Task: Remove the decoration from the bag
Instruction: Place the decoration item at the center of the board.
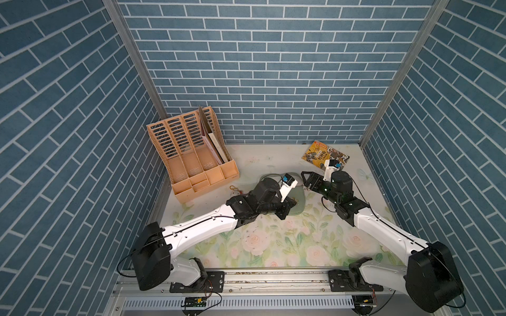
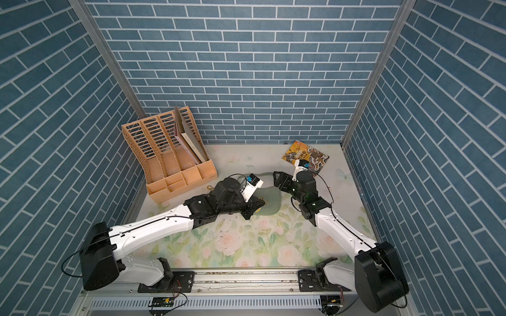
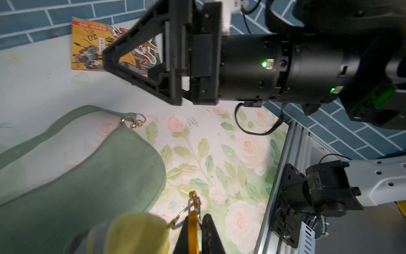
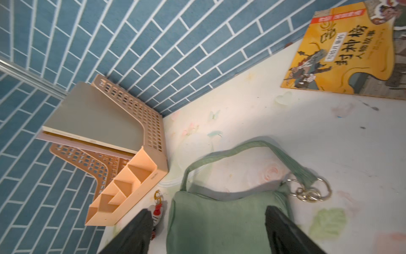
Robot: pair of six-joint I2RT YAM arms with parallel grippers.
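Note:
The sage-green bag point(image 1: 299, 198) point(image 2: 271, 198) lies flat mid-table, its strap looping toward the back. In the left wrist view my left gripper point(image 3: 196, 224) is shut on the orange-gold clasp point(image 3: 193, 211) of the decoration point(image 3: 131, 233), a blurred yellow soft lump joined to the clasp by a silver ring, just off the bag's point(image 3: 105, 176) edge. No link between clasp and bag shows. My right gripper point(image 1: 304, 180) point(image 4: 208, 222) is open above the bag's point(image 4: 219, 209) right end, holding nothing. The bag's own metal rings point(image 4: 307, 193) lie by the strap end.
A peach file rack point(image 1: 191, 161) with books stands at the back left. A small red-and-white charm point(image 4: 157, 211) lies on the table between the rack and the bag. A yellow picture book point(image 1: 325, 156) lies at the back right. The metal rail point(image 1: 273, 279) runs along the front.

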